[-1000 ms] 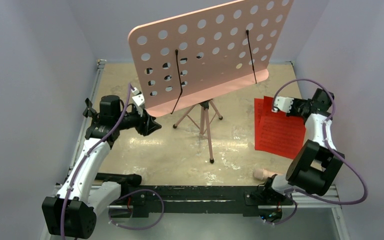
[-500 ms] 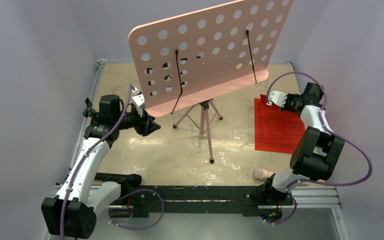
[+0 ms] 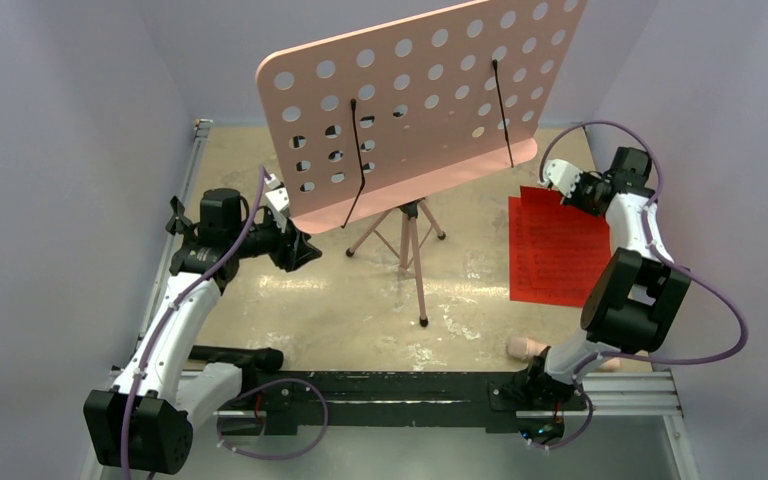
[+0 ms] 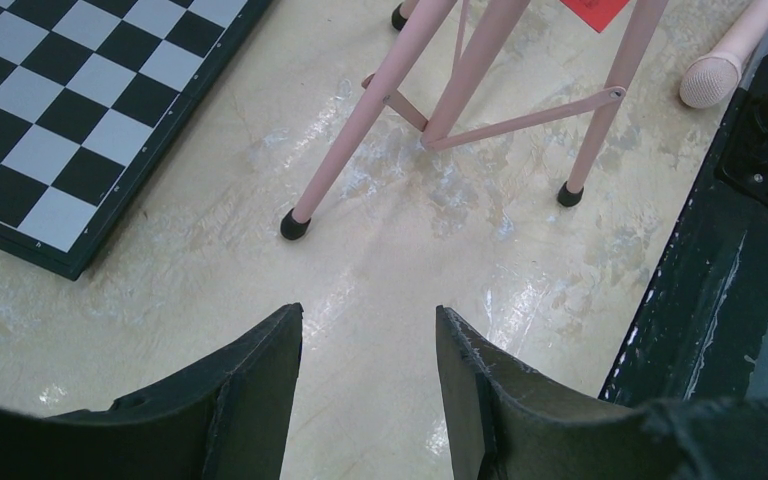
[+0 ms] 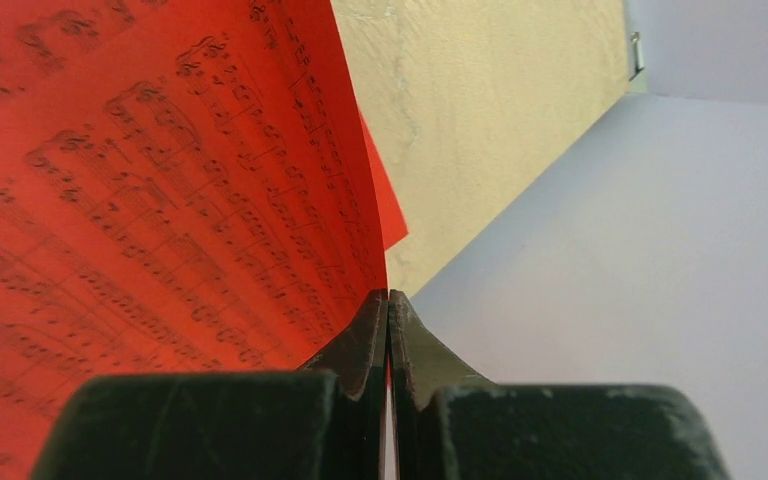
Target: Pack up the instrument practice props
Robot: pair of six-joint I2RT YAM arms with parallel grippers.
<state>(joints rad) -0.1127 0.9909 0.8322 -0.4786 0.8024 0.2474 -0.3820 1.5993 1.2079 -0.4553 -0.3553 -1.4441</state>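
R gripper (image 5: 388, 300) was pinched shut on the far edge of a red music sheet (image 5: 160, 200), at 3 o'clock from the pink music stand (image 3: 460, 165). Sheet likely light, floppy, crease-prone: edge grip near a corner suits, lift slowly. L gripper (image 4: 368, 320), at 9 o'clock, gaped empty.

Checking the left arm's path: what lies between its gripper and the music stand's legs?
Only bare tabletop separates the left gripper from the stand's legs in the left wrist view; the chessboard lies aside.
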